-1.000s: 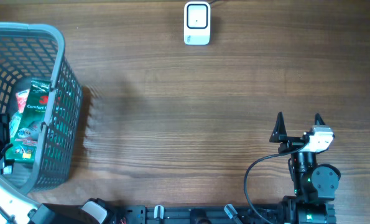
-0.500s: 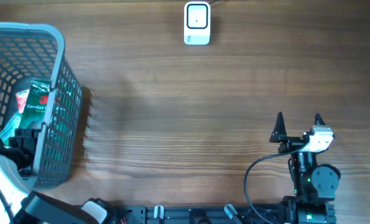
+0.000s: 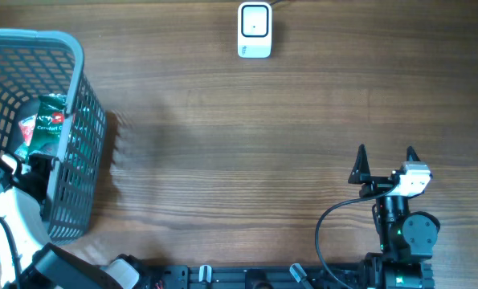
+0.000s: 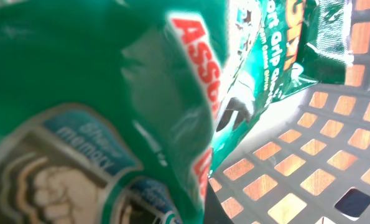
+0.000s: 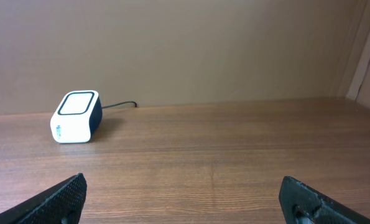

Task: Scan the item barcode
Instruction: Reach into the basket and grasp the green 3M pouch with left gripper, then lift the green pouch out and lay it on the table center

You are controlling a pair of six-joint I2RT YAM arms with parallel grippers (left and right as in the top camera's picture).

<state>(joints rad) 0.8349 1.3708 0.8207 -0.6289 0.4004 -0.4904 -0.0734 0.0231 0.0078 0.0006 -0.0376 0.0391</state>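
Wooden table [image 3: 247, 144]: grey basket [image 3: 84, 136] left edge, white scanner [image 3: 255, 30] far side.

1 basket [image 3: 78, 64], 1 scanner [image 3: 254, 30], 2 pkts [image 3: 47, 120]

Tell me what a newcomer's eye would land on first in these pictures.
The grey mesh basket at the table's left edge stands out, with a green package inside it and the left gripper closed on the package's lower end. A small white scanner sits alone at the far edge. The right gripper rests open near the right front.
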